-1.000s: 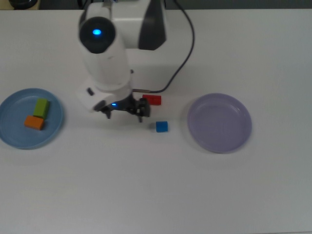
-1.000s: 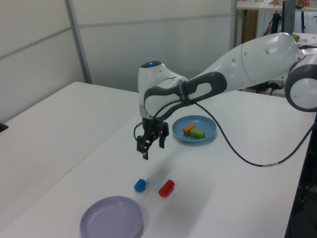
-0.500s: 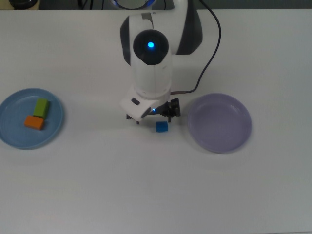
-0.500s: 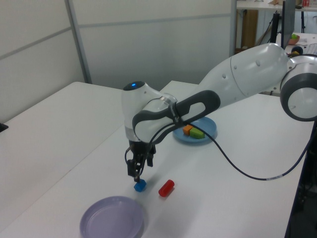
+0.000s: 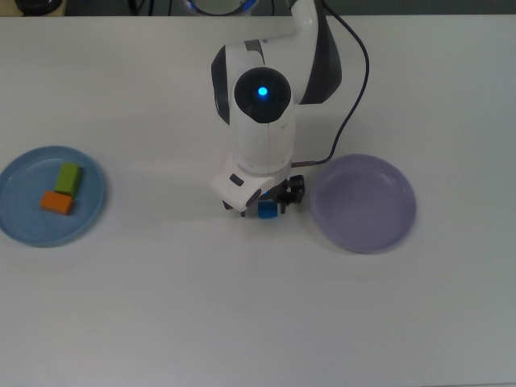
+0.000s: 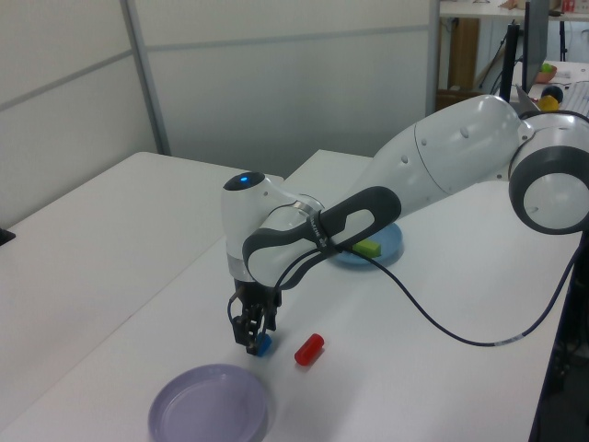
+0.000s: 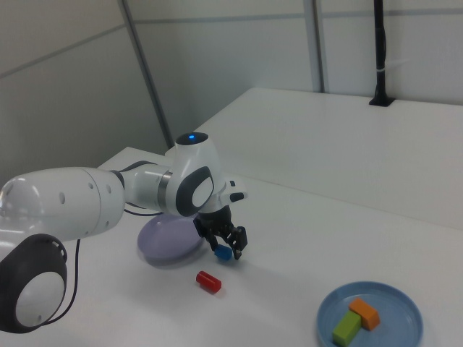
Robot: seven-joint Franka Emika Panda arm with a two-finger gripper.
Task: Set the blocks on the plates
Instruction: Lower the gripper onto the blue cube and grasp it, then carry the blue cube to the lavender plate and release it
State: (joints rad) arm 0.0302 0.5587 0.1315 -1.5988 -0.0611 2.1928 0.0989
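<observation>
My gripper (image 5: 267, 203) is low over the table with its fingers open on either side of the small blue cube (image 5: 268, 210), which sits on the table between them (image 7: 223, 254). The red block (image 6: 309, 349) lies on the table just beside it and is hidden under the arm in the top view. At the top view's left, the green block (image 5: 68, 177) and the orange block (image 5: 57, 202) lie on the light blue plate (image 5: 24, 219). On the top view's right, close to the cube, is the lavender plate (image 5: 364, 205) with nothing on it.
The white arm (image 5: 262, 121) reaches in from the table's far edge in the top view, and its black cable (image 5: 351, 97) trails beside it. A wall and a metal post (image 6: 143, 74) stand behind the table.
The gripper has swung from near the red block toward the lavender plate and come down around the blue cube. The blocks and plates have not moved.
</observation>
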